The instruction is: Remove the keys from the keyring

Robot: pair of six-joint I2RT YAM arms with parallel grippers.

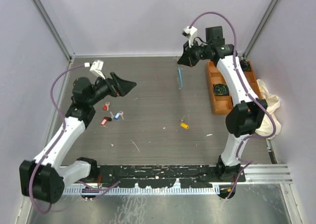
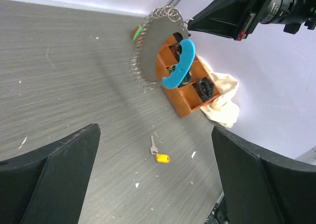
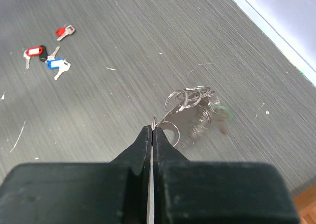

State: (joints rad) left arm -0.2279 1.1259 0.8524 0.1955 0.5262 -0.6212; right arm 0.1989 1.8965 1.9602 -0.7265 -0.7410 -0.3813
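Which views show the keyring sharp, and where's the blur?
Left wrist: keyring crisp, with a soft shadow on the table beside it. Right wrist: keyring partly smeared below the shut right pincer, while the loose keys are sharp. Top external: even light, no glare; keyring is only a thin blue sliver, too small to judge.

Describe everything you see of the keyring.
The keyring hangs clear of the table, pinched at its top ring by the shut right fingers. It looks like a flat grey metal disc edged with wire rings, with a curved light-blue plastic piece and a green key head on it. Nothing else touches it.
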